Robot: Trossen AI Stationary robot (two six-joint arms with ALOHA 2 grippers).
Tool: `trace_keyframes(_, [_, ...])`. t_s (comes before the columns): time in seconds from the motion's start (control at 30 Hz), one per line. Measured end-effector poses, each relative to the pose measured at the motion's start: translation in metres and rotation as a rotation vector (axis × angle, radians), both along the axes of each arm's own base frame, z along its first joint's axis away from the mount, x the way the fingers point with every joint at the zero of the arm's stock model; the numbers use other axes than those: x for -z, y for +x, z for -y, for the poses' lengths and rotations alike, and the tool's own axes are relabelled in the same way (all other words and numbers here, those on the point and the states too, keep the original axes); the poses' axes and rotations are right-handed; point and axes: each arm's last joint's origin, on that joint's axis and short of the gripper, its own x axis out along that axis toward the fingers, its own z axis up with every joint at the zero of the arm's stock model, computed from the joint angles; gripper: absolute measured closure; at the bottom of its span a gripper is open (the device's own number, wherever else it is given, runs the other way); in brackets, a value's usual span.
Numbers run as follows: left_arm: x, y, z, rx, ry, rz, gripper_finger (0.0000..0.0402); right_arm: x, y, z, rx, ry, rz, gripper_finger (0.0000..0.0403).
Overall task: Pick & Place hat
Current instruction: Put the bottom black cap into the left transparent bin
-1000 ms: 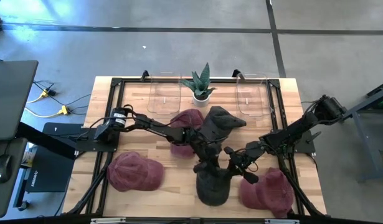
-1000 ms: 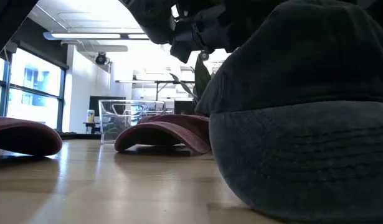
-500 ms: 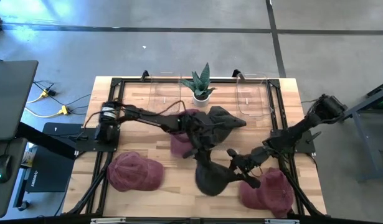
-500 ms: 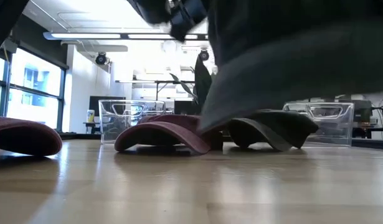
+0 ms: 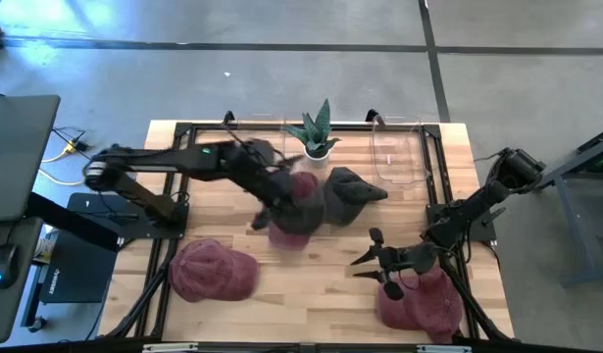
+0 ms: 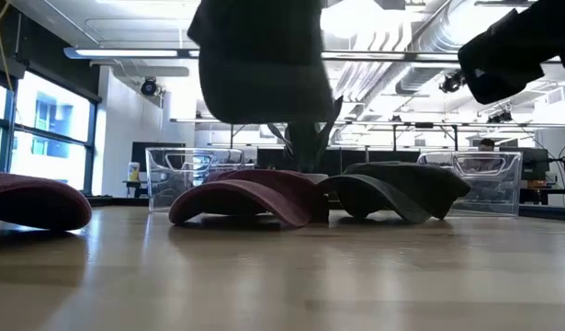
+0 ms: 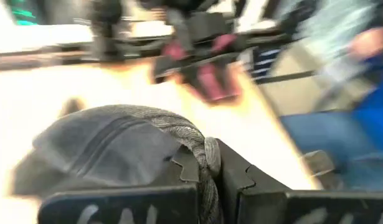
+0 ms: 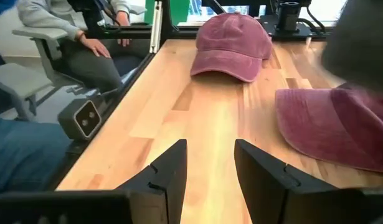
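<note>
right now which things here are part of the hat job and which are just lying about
In the job:
- dark grey fabric cap, lifted off the table
- left end effector, shut on its edge
- right end effector, open, empty

Lying about:
- three maroon caps
- second dark cap
- two clear plastic bins
- potted spiky plant

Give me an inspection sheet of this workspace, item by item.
Surface: wooden table in a black frame.
Job's things: a dark hat hangs from the left tool, lifted off the table above a maroon hat; a second dark hat lies by the plant; two more maroon hats, front left and front right.
Clutter: potted plant; two clear bins at the back edge.
Tools: left shut on the dark hat; right tool open, empty, above the table.
Cables: yellow-plugged leads on the floor, left.
Surroundings: concrete floor; a seated person beside the table.
</note>
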Motion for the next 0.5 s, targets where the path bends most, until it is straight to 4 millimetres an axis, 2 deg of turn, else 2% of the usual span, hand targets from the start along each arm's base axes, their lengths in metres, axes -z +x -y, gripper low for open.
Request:
trace_keyframes(0.1, [-0.009, -0.025, -0.011, -0.114, 0.209, -0.015, 0.0396, 0.000, 0.002, 0.003, 0.024, -0.007, 0.000, 0.0274])
trace_keyframes(0.27, [-0.017, -0.050, -0.034, -0.267, 0.516, -0.072, 0.0396, 0.002, 0.005, 0.009, 0.053, -0.019, -0.016, 0.0274])
trace_keyframes(0.5, [-0.021, -0.059, -0.069, -0.357, 0.820, -0.141, 0.0396, 0.005, 0.007, 0.014, 0.080, -0.027, -0.047, 0.0274])
